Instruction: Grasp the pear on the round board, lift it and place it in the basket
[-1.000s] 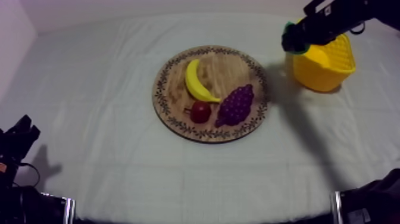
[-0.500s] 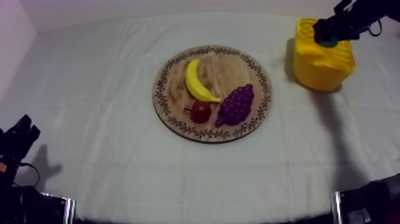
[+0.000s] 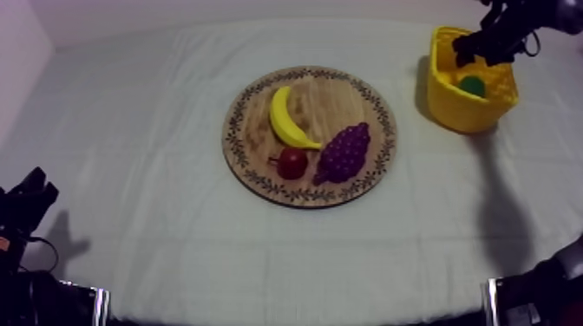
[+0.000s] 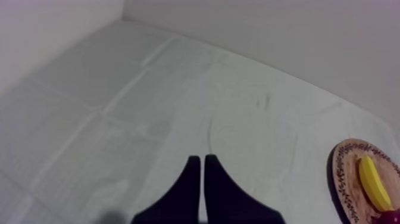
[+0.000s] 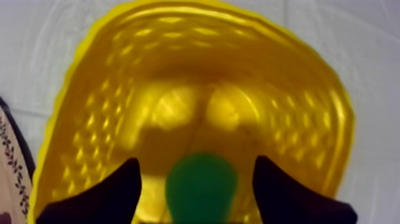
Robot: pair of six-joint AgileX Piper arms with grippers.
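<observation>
At the worktop's far right, hovers over the yellow basket (image 3: 468,114) with the right gripper (image 5: 195,170) spread wide, evidently to free the pear (image 3: 472,85), lying loose inside; rests the left gripper (image 4: 199,161) closed on nothing, well clear of the wooden board (image 3: 252,97).

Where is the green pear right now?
The pear lies inside the yellow basket, at the far right of the table in the top view, below the open fingers of the right gripper.
</observation>
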